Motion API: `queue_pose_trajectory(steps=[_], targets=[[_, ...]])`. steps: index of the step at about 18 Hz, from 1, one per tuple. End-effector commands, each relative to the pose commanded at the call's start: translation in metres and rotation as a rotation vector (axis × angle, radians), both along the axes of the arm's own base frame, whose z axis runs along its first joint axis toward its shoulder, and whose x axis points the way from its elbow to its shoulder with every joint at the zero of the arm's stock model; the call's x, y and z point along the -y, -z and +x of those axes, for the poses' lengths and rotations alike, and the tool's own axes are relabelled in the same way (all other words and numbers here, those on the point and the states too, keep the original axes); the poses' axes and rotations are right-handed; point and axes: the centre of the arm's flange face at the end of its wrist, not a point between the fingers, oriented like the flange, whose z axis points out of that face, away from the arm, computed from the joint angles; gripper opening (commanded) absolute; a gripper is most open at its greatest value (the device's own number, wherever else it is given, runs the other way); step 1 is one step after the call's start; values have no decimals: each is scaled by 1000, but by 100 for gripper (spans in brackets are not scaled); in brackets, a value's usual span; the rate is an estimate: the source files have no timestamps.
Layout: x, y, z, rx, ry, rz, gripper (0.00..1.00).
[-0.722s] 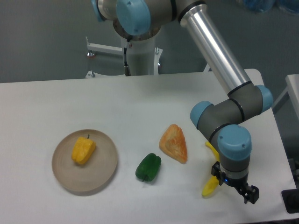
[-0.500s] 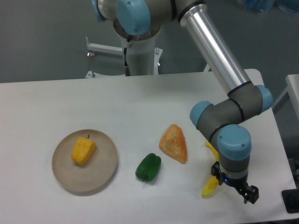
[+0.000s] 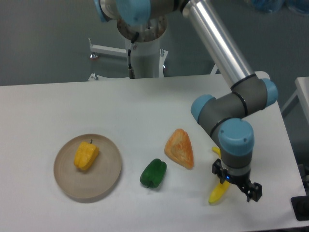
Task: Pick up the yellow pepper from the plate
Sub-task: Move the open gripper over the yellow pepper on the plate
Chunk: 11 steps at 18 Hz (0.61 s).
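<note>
Pepper (image 3: 86, 155) sits on plate (image 3: 108, 181), far left. Claw (image 3: 236, 187) hangs near right by banana (image 3: 217, 192), released, holding nothing. Best to cross high over the other toys, then drop straight onto pepper.

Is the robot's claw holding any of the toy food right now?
No. The claw hangs over the banana, holding nothing; the yellow pepper sits on the plate.

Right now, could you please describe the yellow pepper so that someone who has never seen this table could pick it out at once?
Look to the left part of the white table for the round tan plate. The yellow pepper is the only thing lying on it, a small blocky yellow-orange piece with a short dark stem. The green pepper, orange wedge and long banana all lie on the bare table further right.
</note>
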Motion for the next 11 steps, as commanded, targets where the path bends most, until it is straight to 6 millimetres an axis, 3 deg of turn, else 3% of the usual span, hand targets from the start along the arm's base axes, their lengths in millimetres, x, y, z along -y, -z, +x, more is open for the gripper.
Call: queue_pose_trajectory(steps=[2, 4, 6, 11], targets=[[10, -24, 20, 4, -50, 19, 100], [13, -50, 62, 32, -82, 27, 100], [14, -61, 102, 66, -110, 18, 100], [4, -53, 188, 253, -214, 82, 100]])
